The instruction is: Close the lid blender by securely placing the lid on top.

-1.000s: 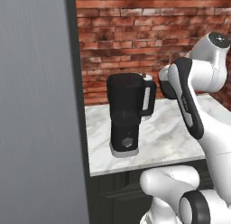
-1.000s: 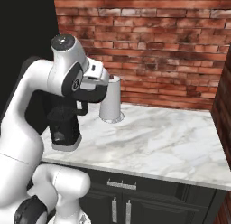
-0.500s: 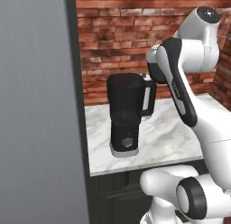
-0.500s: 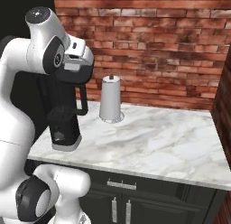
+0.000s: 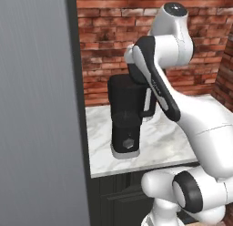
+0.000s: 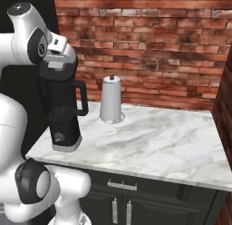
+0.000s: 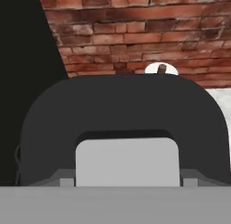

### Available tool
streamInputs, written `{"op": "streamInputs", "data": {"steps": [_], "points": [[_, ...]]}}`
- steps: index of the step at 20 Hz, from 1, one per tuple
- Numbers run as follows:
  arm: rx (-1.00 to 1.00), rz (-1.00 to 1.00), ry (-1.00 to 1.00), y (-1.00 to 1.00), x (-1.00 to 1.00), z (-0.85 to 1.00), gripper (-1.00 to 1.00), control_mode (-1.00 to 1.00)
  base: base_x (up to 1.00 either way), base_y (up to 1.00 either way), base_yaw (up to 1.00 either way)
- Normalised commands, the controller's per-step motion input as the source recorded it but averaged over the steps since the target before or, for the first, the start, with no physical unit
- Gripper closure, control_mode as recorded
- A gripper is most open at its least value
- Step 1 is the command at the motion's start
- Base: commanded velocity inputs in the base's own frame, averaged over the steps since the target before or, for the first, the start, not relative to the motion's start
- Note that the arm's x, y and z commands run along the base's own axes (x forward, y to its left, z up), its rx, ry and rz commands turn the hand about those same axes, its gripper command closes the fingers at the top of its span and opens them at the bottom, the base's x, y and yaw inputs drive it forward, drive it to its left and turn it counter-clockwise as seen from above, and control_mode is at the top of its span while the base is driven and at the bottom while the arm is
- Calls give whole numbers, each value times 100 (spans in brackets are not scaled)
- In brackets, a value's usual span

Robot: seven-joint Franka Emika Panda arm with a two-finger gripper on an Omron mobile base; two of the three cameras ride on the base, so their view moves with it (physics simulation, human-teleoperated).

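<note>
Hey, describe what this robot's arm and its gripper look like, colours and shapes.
The arm is glossy white, built of thick rounded segments with dark grey rings and caps at the joints. A long black panel runs along one link in the left base view. The hand end is white with a light grey block.

Matt black blender (image 6: 61, 115), veined polished marble counter (image 6: 149, 142), rough red brick wall (image 6: 154, 42)

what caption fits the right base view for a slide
Claw over the blender on the marble counter, paper towel roll beside it, brick wall behind.
</note>
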Motion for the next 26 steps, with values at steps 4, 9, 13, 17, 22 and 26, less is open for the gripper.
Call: {"op": "streamInputs", "data": {"steps": [4, 9, 13, 17, 22, 26], "points": [[0, 0, 20, 25, 33, 0, 100, -100, 0, 0, 0], [0, 0, 23, 2, 52, 10, 100, -100, 0, 0, 0], [0, 0, 20, 0, 48, 7, 100, -100, 0, 0, 0], [0, 0, 18, 6, 24, 0, 100, -100, 0, 0, 0], [0, 0, 11, 19, 1, 0, 100, -100, 0, 0, 0], [0, 0, 5, 15, 0, 0, 100, -100, 0, 0, 0]]}}
